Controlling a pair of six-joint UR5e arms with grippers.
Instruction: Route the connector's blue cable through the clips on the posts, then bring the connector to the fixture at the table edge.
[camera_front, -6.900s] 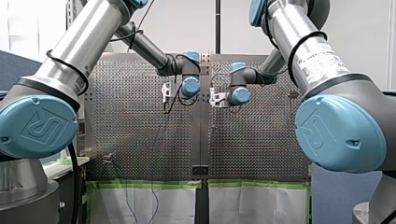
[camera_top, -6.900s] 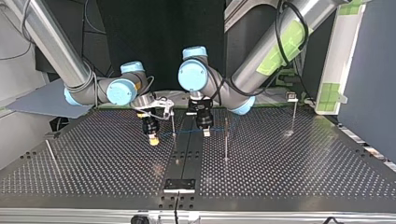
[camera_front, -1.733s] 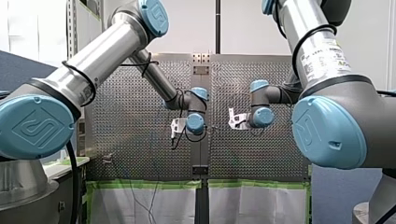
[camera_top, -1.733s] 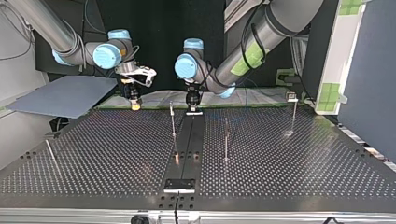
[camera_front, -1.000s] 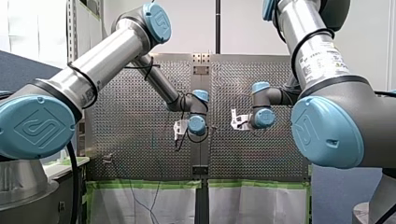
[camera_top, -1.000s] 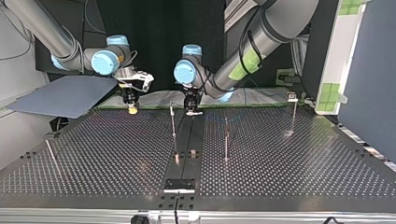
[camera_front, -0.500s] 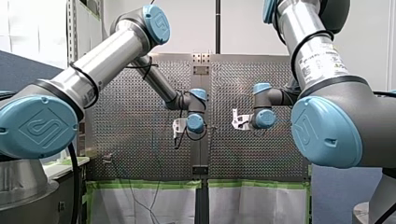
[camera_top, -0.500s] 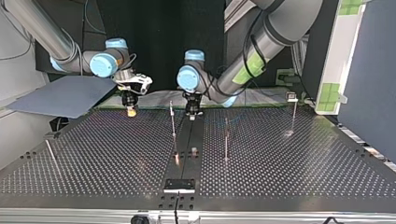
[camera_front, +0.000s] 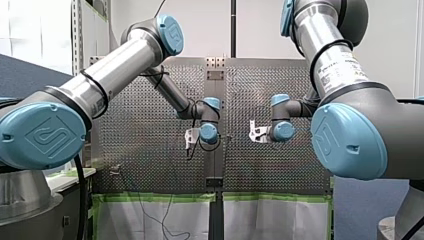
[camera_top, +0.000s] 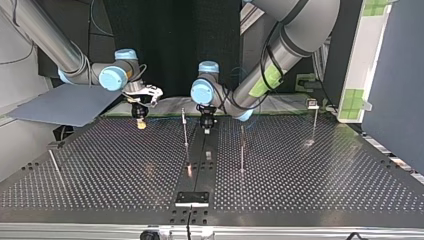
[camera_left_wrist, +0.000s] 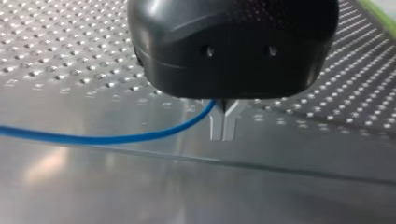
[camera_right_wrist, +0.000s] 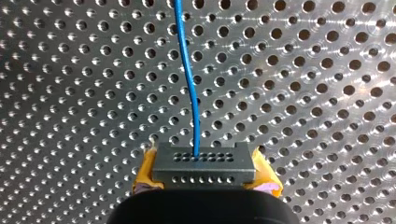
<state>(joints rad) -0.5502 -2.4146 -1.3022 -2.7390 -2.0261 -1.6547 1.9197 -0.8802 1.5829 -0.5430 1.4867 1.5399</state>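
Now the connector (camera_right_wrist: 204, 163) is sitting clamped between the yellow pads (camera_right_wrist: 145, 170) of my right gripper (camera_right_wrist: 205, 173), just above the perforated table (camera_right_wrist: 303, 93). Its blue cable (camera_right_wrist: 187, 79) is running ahead over the holes, and the metal fingers (camera_left_wrist: 217, 128) of my left gripper (camera_left_wrist: 223, 125) are pinching it.

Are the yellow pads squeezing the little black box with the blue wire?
Touching. The right wrist view shows my right gripper with its yellow pads pressed against both ends of the connector, with the blue cable coming out of it.
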